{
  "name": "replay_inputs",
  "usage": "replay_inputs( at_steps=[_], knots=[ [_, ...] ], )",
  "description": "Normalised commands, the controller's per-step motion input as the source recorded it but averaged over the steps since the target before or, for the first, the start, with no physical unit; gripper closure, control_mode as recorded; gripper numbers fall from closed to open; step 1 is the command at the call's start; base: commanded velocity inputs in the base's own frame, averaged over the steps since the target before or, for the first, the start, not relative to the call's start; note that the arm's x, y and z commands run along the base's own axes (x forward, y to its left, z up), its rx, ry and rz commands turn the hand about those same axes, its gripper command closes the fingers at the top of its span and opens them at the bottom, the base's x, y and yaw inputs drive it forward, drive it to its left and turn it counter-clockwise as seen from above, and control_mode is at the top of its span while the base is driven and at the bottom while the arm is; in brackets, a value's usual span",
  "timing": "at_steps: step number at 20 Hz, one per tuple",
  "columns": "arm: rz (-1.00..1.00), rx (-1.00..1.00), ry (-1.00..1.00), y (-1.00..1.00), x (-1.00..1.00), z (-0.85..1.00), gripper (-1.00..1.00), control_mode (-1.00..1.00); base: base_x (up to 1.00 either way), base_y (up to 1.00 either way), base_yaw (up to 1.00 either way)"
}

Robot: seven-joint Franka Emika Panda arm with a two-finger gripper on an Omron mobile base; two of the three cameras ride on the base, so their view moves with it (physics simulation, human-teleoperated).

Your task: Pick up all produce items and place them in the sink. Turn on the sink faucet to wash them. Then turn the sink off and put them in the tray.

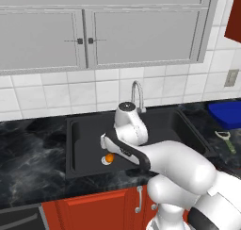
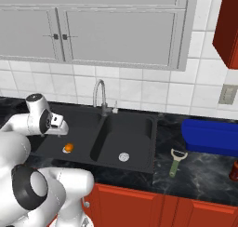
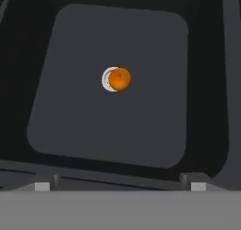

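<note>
A small round orange fruit [image 3: 120,78] lies in the left basin of the black sink [image 1: 71,130], resting partly on the silver drain [image 3: 107,79]. It also shows in both base views [image 1: 109,158] [image 2: 68,148]. My gripper [image 3: 120,186] hangs straight above the fruit, open, with nothing between its fingers. In the base views the gripper [image 1: 106,148] [image 2: 62,128] sits over the left basin, well clear of the fruit. The silver gooseneck faucet [image 1: 136,95] [image 2: 99,95] stands behind the sink's divider; no water shows. The blue tray [image 1: 227,114] [image 2: 210,136] rests on the counter right of the sink.
A green-handled peeler [image 1: 227,140] [image 2: 175,161] lies on the dark marble counter between sink and tray. The right basin [image 2: 124,149] has its own silver drain. Grey wall cabinets hang above, and red cabinets run below the counter.
</note>
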Motion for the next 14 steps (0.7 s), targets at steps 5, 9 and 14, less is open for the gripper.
replay_inputs(
  at_steps=[5,9,14],
  knots=[
    [-0.07,0.04,0.03,-0.01,0.03,-0.27,-1.0,-1.0,0.0,0.0,0.0],
    [-0.06,0.0,0.0,0.0,0.12,-0.36,-1.0,-1.0,0.0,0.0,0.0],
    [-0.06,0.0,0.0,0.0,0.19,-0.26,-1.0,-1.0,0.0,0.0,0.0]
  ],
)
